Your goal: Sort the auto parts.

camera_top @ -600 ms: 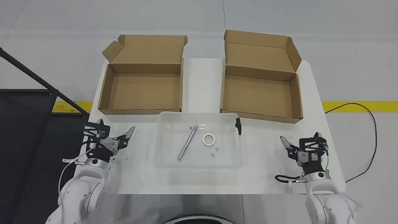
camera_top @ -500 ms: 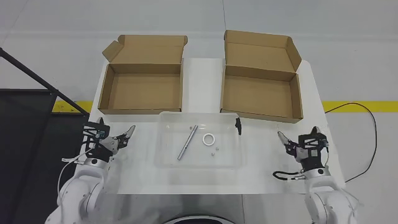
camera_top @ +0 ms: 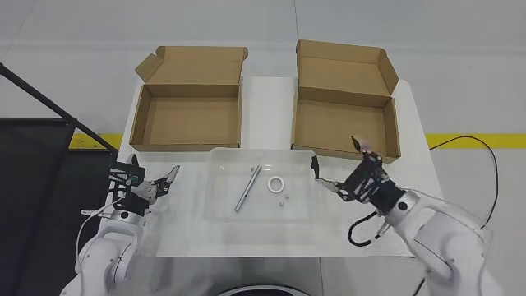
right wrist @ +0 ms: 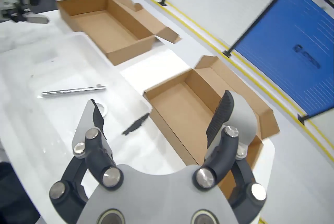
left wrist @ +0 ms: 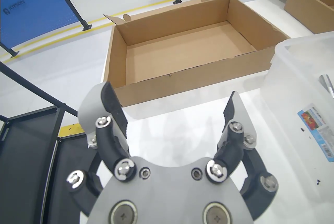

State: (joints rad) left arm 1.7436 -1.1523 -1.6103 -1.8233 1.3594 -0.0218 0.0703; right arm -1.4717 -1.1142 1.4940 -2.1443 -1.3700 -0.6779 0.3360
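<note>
Two grippers, both spread wide and holding nothing: left gripper hangs over the white table off the left end of the clear plastic tray, right gripper by its right end, near the small black part (at the tray's rim, in or out unclear). Silver metal rod and white ring lie in the tray, apart. Left open brown cardboard box and right open brown cardboard box stand behind.

The left arm and right arm have smooth white shells, a thin black cable loops by the right wrist, and the left gripper and right gripper each show a grey metal plate, black links, silver screws and ribbed black pads.
</note>
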